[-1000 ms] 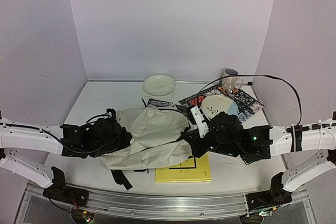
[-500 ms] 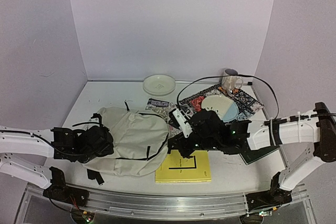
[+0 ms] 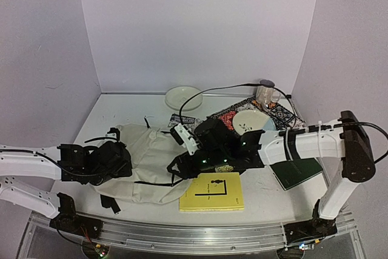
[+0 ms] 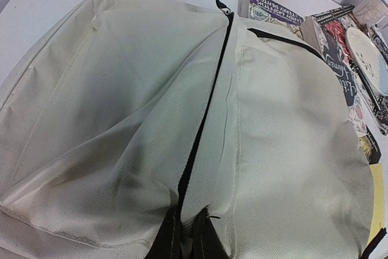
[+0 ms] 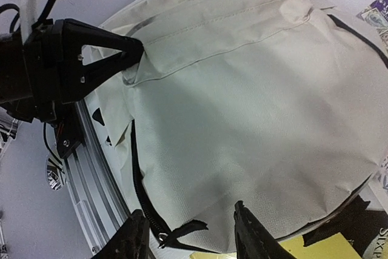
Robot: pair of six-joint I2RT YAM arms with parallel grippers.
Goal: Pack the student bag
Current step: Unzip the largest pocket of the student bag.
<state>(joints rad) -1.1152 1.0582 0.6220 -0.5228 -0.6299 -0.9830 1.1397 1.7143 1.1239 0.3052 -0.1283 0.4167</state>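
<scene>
The right gripper (image 5: 190, 218) is seen released: its two fingers (image 5: 248, 238) are held well apart just over the near right edge of the student bag (image 3: 151, 153). A short black zipper tab (image 5: 182, 228) lies in the gap between them (whether either finger touches it cannot be told). The left gripper (image 4: 188, 221) is clenched on the cream fabric at the bag's opposite, left end, right beside a black zipper line (image 4: 206, 107) that runs away from it across the cloth.

The bag is laid flat on the left half of the bench (image 3: 115, 110), nearer the near edge than the far one, so it is spanned between the two grippers. A yellow book (image 3: 212, 192) is found just beside its near right corner, at the bench's near edge.

The right arm (image 3: 303, 144) is stretched far leftward. Its elbow is raised by the right edge, and its forearm is carried low past a dark green book (image 3: 297, 171) to the middle of the bench. The left arm (image 3: 27, 165) is kept low along the near left corner and is pointed rightward at the bag.
</scene>
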